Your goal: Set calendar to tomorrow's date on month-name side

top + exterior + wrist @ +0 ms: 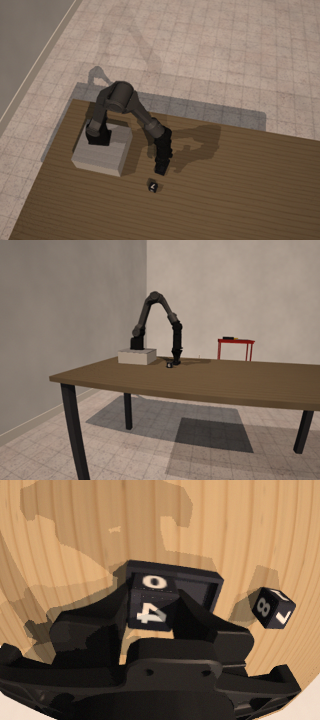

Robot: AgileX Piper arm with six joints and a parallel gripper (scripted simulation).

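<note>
A dark tray (175, 568) lies under my gripper, its right part bare in the wrist view. A black cube (150, 604) is at its left end, showing a 0 on the farther face and a 4 turned sideways on the nearer one. My gripper (151, 597) (162, 166) (176, 360) is low at the tray, its fingers shut on this cube from both sides. The tray's near wall is mostly hidden. A loose black cube (153, 187) (169, 365) (273, 608) lies outside the tray, showing 7 and 8 in the wrist view and 6 in the exterior view.
The arm's pale base block (103, 157) (133, 357) stands on the wooden table (219, 193) (219, 379), to the left of the tray and loose cube in the top and exterior views. A red side table (236, 341) stands farther back.
</note>
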